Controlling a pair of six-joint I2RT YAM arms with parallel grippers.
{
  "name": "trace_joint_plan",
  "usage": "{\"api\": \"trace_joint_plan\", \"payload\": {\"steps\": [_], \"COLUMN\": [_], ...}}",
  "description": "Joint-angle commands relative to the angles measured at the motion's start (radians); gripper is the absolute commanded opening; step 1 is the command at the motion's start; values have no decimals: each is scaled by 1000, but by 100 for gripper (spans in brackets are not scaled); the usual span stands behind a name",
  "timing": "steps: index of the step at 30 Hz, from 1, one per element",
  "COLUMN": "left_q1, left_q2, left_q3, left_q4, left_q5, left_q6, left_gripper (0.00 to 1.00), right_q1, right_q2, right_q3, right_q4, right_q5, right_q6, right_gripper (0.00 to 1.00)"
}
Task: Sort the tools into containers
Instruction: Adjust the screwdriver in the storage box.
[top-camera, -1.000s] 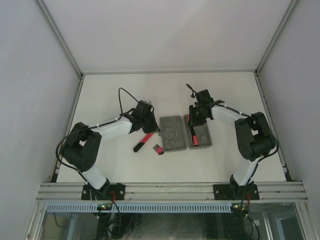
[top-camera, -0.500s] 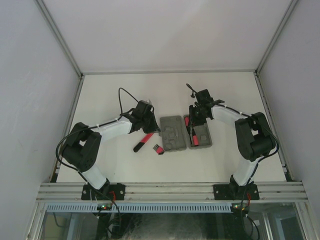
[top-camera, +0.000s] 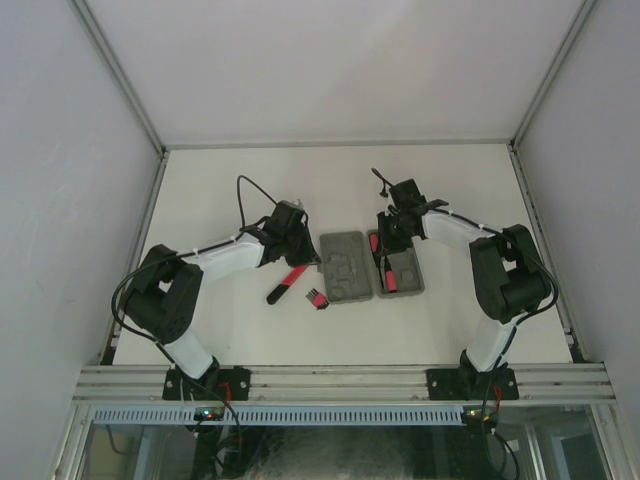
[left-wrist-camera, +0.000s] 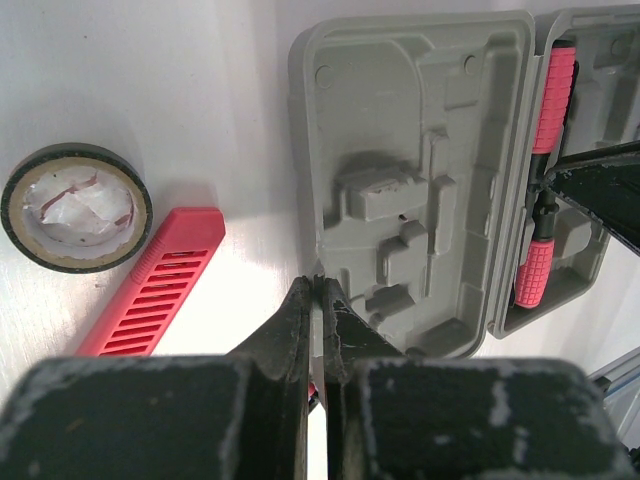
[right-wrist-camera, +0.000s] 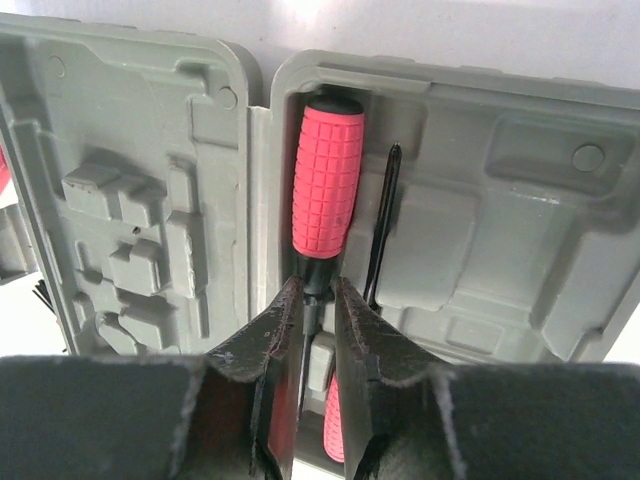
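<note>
White table (top-camera: 230, 180), grey case (top-camera: 345, 268) lying open near its middle. Hardly any motion over the last second. Right gripper (right-wrist-camera: 313, 285) kept over right half, jaws narrow astride screwdriver (right-wrist-camera: 327, 170) shaft. Tool seated in hinge-side recess. Clamped or letting go: can't tell. Left gripper (left-wrist-camera: 315, 288) pressed closed, empty, beside left half's outer edge. Likely finishing placement.

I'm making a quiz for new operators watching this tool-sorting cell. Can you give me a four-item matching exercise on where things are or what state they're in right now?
Things:
1. black tape roll
2. red-gripped screwdriver
3. left gripper
4. case's left half

States:
A. shut, holding nothing
B. lying in the case's right half
C. recesses hold no tools
D. on the table, outside the case

Pairs: 1-D, 2-B, 3-A, 4-C
</note>
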Motion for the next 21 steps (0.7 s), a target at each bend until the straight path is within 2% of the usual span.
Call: {"api": "trace_joint_plan", "payload": {"steps": [1,9,21], "left_q1": [-4,-4,-6], "left_q2": [-29,-26,-22], "left_q3": [2,4,4], "left_q4": [23,23,15], "left_q5": [21,27,37], "left_q6": [-13,-11,5], "left_gripper": [0,0,0], "right_q1": [10,13,22], "right_q2": [-25,6,22], "right_q3": [31,32,32], "right_q4": [7,20,84], "right_q5": [-17,-21,71], "right_q6": [-3,3,56], "right_gripper": [18,17,13]}}
